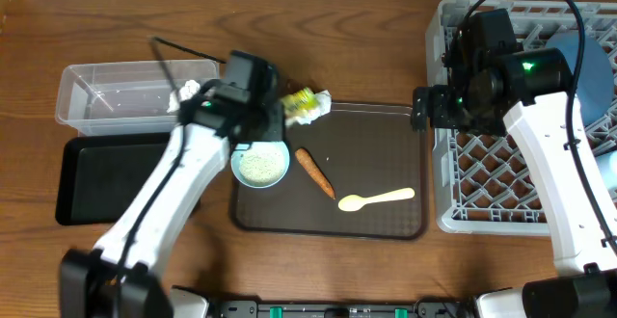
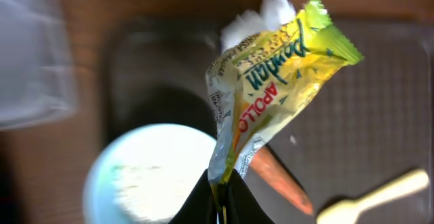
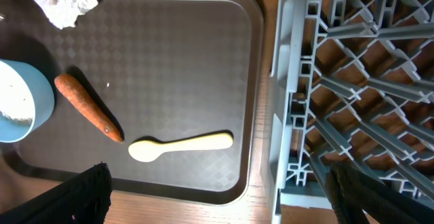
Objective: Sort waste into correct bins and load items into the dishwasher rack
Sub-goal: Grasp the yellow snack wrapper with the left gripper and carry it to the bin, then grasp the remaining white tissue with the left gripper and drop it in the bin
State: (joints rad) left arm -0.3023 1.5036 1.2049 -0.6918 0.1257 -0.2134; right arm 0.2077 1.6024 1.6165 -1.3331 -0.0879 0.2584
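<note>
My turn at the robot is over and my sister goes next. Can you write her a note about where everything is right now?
Left gripper: shut on the wrapper, held over the brown tray.
Right gripper: open, empty, between the brown tray and the rack.
On the brown tray: carrot, spoon, tissue, blue cup holding rice.
Done: plate in the rack.
Left: wrapper, carrot, tissue and rice into the clear tub or black tray; blue cup and spoon into the rack.

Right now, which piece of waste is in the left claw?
The yellow-green wrapper, pinched in the left claw; carrot and tissue wad lie on the brown tray.
</note>
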